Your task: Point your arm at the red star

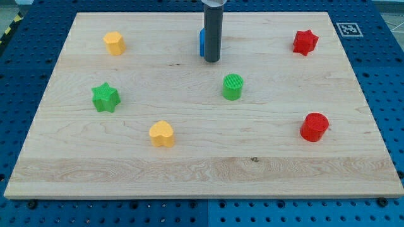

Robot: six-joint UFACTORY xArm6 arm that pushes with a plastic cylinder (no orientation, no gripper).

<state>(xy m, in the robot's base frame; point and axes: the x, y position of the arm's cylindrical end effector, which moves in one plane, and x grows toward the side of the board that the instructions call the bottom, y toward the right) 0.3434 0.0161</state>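
Observation:
The red star (pixel 305 42) lies near the view's top right corner of the wooden board (pixel 202 170). My tip (pixel 212 60) rests on the board at the top centre, well to the left of the red star. A blue block (pixel 201 42) sits just behind the rod and is mostly hidden by it, so its shape cannot be made out.
A green cylinder (pixel 232 87) stands just below and right of my tip. A red cylinder (pixel 314 127) is at the right. A green star (pixel 105 98) and a yellow block (pixel 114 43) are at the left. A yellow heart (pixel 161 134) is lower left.

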